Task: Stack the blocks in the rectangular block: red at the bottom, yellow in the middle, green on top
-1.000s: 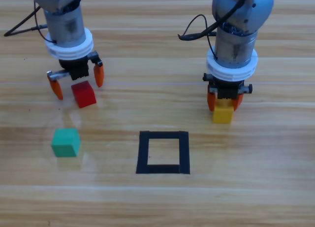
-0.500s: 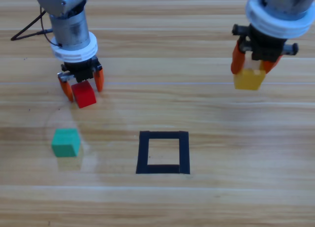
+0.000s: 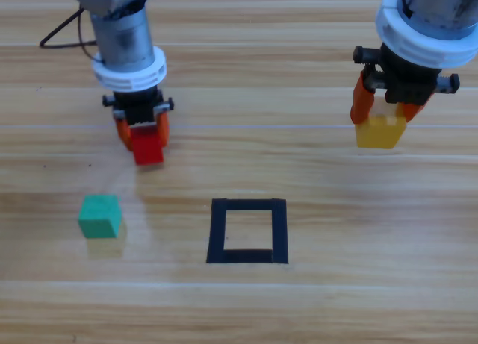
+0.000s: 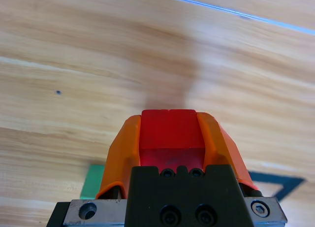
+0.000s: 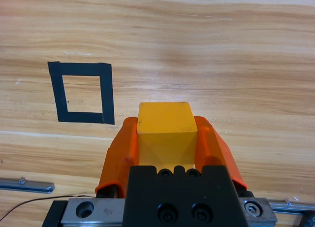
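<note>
My left claw (image 3: 142, 135) is closed tight on the red block (image 3: 148, 147), up left of the black square (image 3: 247, 230). My right claw (image 3: 382, 114) squeezes the yellow block (image 3: 380, 130), held up high on the right. The green block (image 3: 100, 215) sits on the desk (image 3: 246, 68). I think red should go first, set flat in the middle of the square, then let go slowly.

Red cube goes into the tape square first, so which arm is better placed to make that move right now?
Left. The left gripper is shut on the red cube, which goes down first in the tape square; the right gripper holds the yellow cube.
</note>
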Robot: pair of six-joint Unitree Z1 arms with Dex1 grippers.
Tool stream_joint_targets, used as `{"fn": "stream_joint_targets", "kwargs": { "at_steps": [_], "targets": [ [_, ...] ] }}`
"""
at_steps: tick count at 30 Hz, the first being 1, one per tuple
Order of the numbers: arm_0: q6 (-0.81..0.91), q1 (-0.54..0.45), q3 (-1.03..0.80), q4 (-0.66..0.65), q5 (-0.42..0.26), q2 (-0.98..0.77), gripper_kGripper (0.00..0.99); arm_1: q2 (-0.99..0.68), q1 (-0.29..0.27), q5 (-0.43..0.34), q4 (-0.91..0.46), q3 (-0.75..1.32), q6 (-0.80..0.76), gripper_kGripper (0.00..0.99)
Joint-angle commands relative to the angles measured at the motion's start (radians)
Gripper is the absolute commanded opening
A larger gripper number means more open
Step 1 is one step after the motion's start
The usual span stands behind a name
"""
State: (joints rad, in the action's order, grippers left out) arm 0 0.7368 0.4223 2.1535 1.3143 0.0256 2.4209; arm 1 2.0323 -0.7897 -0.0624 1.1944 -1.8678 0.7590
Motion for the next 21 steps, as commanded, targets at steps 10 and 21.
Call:
{"fn": "stream_joint_targets", "kwargs": {
  "at_steps": [10, 21],
  "targets": [
    [-0.154, 0.251, 0.083, 0.014, 0.097, -0.091, 0.021, 0.002, -0.02, -0.008, 0.007, 0.033, -0.026, 0.0],
    [-0.192, 0.378, 0.055, 0.079, 0.013, -0.051, 0.018, -0.015, -0.02, -0.007, 0.005, 0.035, -0.052, 0.002]
  ]
}}
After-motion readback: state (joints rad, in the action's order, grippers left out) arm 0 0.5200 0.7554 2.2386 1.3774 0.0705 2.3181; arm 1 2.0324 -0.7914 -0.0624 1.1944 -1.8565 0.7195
